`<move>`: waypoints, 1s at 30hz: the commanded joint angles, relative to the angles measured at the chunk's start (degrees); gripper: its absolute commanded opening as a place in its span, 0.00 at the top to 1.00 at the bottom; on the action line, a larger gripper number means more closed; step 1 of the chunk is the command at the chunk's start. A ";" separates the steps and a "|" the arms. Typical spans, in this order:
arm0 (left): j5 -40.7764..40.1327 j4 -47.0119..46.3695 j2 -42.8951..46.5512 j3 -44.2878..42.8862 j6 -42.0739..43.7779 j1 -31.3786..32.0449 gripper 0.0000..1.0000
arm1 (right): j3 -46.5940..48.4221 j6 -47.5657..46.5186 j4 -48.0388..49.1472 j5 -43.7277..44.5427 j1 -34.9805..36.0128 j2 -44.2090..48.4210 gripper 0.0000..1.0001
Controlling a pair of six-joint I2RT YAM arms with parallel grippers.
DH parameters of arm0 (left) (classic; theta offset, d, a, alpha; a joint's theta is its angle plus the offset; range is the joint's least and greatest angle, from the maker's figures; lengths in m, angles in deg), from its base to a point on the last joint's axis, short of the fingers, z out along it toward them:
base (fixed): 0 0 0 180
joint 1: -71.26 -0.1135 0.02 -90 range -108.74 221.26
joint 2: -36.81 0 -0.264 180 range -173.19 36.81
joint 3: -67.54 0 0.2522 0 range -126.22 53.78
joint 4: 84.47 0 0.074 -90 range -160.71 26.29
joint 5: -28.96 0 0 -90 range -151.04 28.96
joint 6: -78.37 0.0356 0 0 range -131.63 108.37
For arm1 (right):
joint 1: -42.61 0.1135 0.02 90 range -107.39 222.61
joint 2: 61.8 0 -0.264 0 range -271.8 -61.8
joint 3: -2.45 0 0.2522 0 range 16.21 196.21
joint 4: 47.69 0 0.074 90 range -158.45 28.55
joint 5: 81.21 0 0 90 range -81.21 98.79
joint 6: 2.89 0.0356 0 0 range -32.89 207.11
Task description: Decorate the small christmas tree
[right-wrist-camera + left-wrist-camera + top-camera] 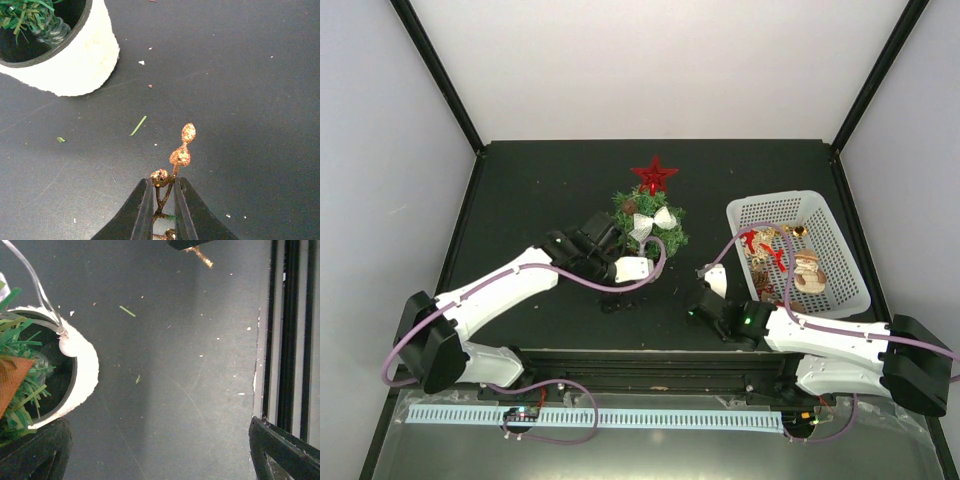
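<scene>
Your right arm point(820, 335) is low over the near side of the table point(540, 190). Its jaws are clamped on the thin stem of a gold sprig point(181, 152), and the glittery beads poke out ahead of the fingertips, just off the dark surface. You're in the gap between the tree point(645, 215) and the basket point(775, 198), with the tree well ahead and to your left.

The tree stands upright around mid-table, left of the basket. It has a red star point(654, 174) on top and a white bow point(653, 220) on the near side. In the right wrist view its cream pot point(75, 60) sits at the upper left, clear of the sprig, with a few green needles loose on the table between them.

Your left arm point(500, 285) reaches in from the left, up against the tree's near side. Its jaws are spread wide with only bare table between them. The pot is just beside one finger point(35, 450); I can't tell whether it touches. The basket holds red and gold ornaments point(790, 262).
</scene>
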 commanded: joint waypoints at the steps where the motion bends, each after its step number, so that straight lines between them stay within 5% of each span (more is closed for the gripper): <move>1: -4.03 -2.66 2.23 1.33 -0.98 -0.24 0.04 | -0.84 0.87 1.36 0.55 -0.51 0.77 0.84; 30: -3.07 -7.56 4.87 3.58 -0.65 -14.03 0.03 | -0.72 -0.48 1.64 -1.41 -0.57 1.83 0.84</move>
